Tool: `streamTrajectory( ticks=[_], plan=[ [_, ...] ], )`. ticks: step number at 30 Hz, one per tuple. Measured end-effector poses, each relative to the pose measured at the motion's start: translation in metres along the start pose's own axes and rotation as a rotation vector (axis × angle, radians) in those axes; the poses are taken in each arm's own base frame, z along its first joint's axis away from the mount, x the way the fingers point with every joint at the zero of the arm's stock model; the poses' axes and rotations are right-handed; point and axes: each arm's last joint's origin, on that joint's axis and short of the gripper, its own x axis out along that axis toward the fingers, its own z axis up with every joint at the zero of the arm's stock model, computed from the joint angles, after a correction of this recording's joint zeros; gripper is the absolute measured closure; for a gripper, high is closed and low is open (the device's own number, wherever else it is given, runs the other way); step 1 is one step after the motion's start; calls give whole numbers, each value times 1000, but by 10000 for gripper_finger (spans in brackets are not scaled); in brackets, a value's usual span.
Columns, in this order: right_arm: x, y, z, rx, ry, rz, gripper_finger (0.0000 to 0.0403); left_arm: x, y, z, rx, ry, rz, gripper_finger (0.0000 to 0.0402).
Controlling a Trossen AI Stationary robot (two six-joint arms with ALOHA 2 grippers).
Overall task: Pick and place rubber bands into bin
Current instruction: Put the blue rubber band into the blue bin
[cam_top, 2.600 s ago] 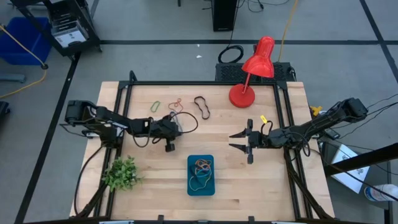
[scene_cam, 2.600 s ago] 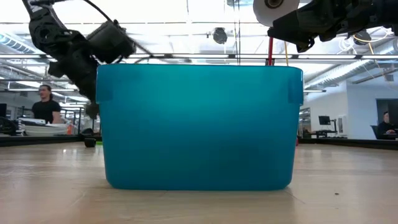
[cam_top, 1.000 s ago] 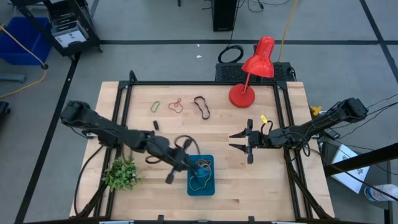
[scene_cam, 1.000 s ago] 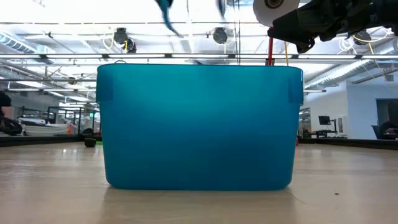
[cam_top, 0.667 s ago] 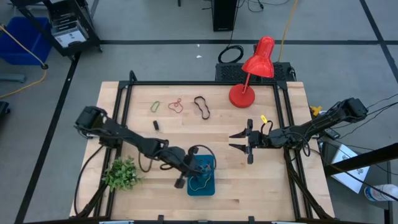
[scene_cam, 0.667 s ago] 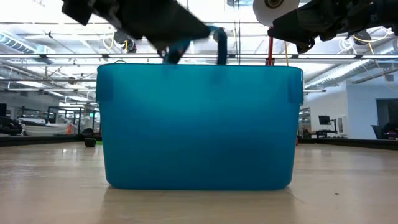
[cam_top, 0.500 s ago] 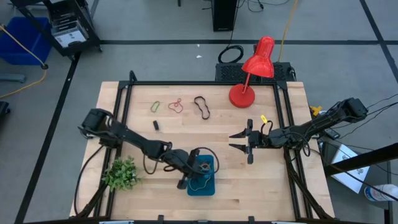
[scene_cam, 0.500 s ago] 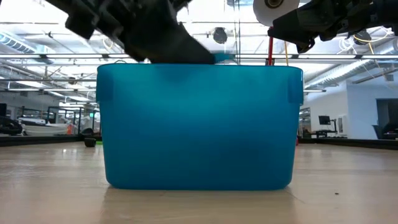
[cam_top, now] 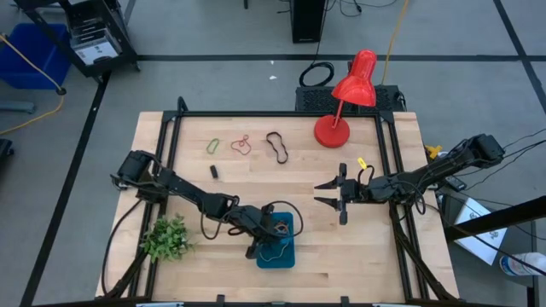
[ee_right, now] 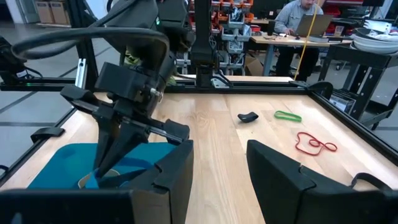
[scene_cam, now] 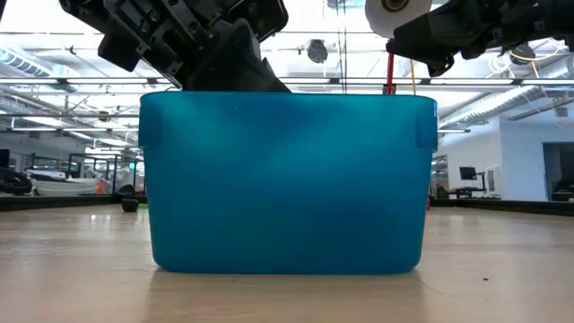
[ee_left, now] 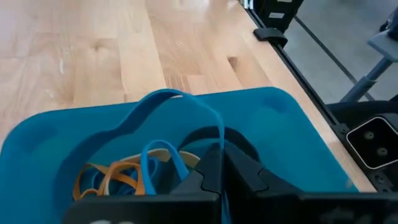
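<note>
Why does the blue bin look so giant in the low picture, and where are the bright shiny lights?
In the low view the bin sits right against the camera, so it fills the picture and hides what lies inside; bright ceiling lights glare behind it. In the left wrist view the blue rubber band pinched in the left gripper is sharp, while the floor beyond the table is soft. The high view is evenly lit.

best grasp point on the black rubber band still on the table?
The black rubber band lies flat as a long, narrow loop pinched at the middle, clear of the red band. Probably come straight down and close the fingers across that pinched middle, catching both strands.
</note>
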Motion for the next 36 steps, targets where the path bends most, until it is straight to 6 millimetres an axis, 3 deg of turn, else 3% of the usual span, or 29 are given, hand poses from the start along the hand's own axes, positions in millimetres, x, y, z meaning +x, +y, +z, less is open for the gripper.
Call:
streamTrajectory(
  ticks=[12,36],
  plan=[
    [0,0,-1,-2,5,0,257,0,0,0,-4,2,1,338],
    [0,0,-1,-3,7,0,257,0,2,0,-28,11,-43,334]
  ],
)
